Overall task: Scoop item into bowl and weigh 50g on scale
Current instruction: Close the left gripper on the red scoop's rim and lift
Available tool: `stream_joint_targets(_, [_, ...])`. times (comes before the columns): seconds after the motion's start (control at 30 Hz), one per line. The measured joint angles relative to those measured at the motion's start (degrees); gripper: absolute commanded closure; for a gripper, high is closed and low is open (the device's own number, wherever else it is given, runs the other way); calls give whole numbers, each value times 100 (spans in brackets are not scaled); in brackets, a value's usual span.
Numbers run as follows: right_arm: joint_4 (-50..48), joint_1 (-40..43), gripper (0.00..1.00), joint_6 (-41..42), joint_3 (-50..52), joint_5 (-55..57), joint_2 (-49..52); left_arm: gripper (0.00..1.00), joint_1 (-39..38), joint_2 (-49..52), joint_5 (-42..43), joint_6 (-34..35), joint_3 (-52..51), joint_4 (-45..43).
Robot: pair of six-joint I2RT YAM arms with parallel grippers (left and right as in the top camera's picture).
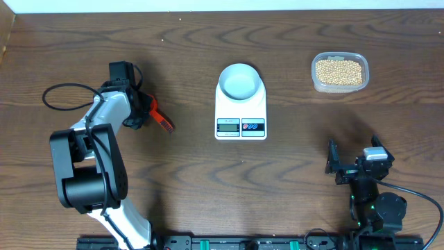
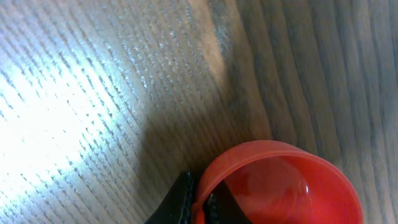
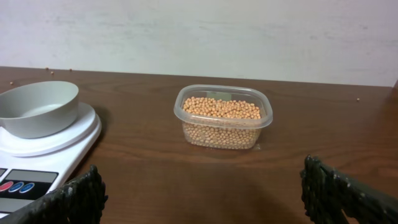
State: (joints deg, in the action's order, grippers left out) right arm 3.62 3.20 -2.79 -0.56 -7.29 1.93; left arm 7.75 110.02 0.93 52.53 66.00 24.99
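A pale blue-white bowl (image 1: pixel 240 81) (image 3: pixel 38 107) stands empty on the white scale (image 1: pixel 241 111) (image 3: pixel 43 155) at the table's middle. Tan beans (image 1: pixel 339 71) (image 3: pixel 221 109) fill a clear plastic tub (image 1: pixel 316 82) (image 3: pixel 186 124) at the back right. My left gripper (image 1: pixel 147 111) (image 2: pixel 199 196) is shut on the rim of a red scoop (image 1: pixel 161 121) (image 2: pixel 280 186), left of the scale and low over the wood. At the near right, my right gripper (image 1: pixel 354 163) (image 3: pixel 202 193) stands open and empty, facing the tub.
The scale's display and buttons (image 1: pixel 241 126) face the front edge. A black cable (image 1: pixel 66 90) loops in the air beside the left arm. A few stray beans (image 3: pixel 46 69) lie near the far wall.
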Motion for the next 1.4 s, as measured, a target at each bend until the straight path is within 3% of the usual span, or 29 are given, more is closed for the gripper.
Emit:
stream_joint_targets(0.13, [0,0,1,0,0,0,2,65,-4,-11,2,92,13,66])
stream_joint_targets(0.27, [2,0,1,0,0,0,2,54,-11,-31,-2,127,24,125])
stream_joint_targets(0.83, [2,0,1,0,0,0,2,53,-37,-35,-2,-1147,22,94])
stream_joint_targets(1.4, [0,0,1,0,0,0,0,53,-35,17,-26,-2450,-57,-640])
